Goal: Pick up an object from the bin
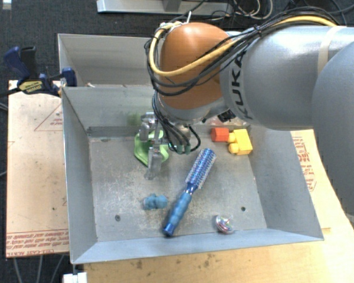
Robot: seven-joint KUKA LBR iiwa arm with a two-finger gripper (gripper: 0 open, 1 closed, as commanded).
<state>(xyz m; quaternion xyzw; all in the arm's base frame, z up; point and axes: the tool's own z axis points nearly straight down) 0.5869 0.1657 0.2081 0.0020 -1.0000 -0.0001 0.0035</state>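
Grey metal bin (pixel 76 158) seen from above, with a robot gripper (pixel 154 160) lowered beside a small green object (pixel 141 149).

The gripper is hung straight down from a large arm (pixel 295 75) entering from the right, and is set low in the left middle of the bin. The green object, curved and soft-looking, is partly hidden behind it; contact cannot be confirmed. How far the gripper is open cannot be told, and nothing is seen held in it. A blue hairbrush (pixel 190 188) is laid slantwise just to the right, a small blue lump (pixel 155 202) near the front, orange and yellow blocks (pixel 233 139) together toward the right wall, and a shiny ball (pixel 224 224) by the front wall. The upright approach is judged to suit things spread well apart, with the green object nearest.
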